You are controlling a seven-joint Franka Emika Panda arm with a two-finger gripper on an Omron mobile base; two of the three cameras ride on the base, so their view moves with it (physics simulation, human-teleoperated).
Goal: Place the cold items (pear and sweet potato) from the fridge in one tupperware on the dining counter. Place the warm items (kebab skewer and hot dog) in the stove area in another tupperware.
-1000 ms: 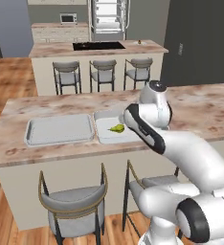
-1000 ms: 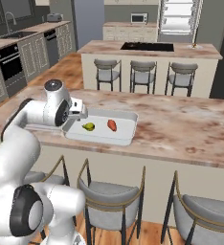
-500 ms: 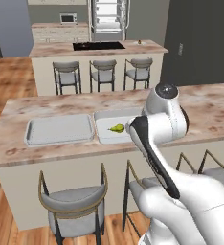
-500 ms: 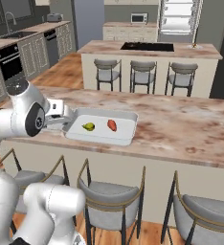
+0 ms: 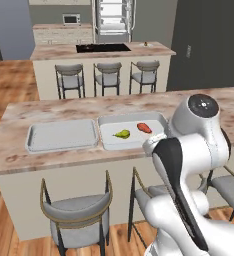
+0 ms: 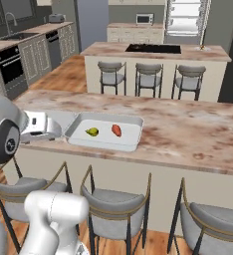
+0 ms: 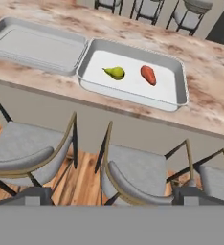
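Note:
A yellow-green pear (image 7: pixel 115 72) and an orange sweet potato (image 7: pixel 148 75) lie side by side in a white tupperware (image 7: pixel 128 88) on the dining counter (image 7: pixel 209 103). The base views show the same pear (image 5: pixel 122 133) (image 6: pixel 92 131) and sweet potato (image 5: pixel 144 128) (image 6: pixel 116 130). A second tupperware (image 5: pixel 61 135) (image 7: pixel 37 45), with nothing in it, sits just to its left. My gripper (image 7: pixel 111 196) (image 6: pixel 58 132) is open and holds nothing. It hangs off the counter's near side, over the stools and facing the filled tupperware. The kebab skewer and hot dog cannot be made out.
Grey stools (image 7: pixel 28 153) (image 7: pixel 142 172) stand under the counter's near edge. Behind it is a far island with a black cooktop (image 5: pixel 103 48) (image 6: pixel 153 48), a small unidentifiable item (image 5: pixel 145 44) beside it, and three stools in front.
The arm has drawn back from the left rim of the filled tupperware, off the counter toward the near side. The pear and sweet potato have stayed in place.

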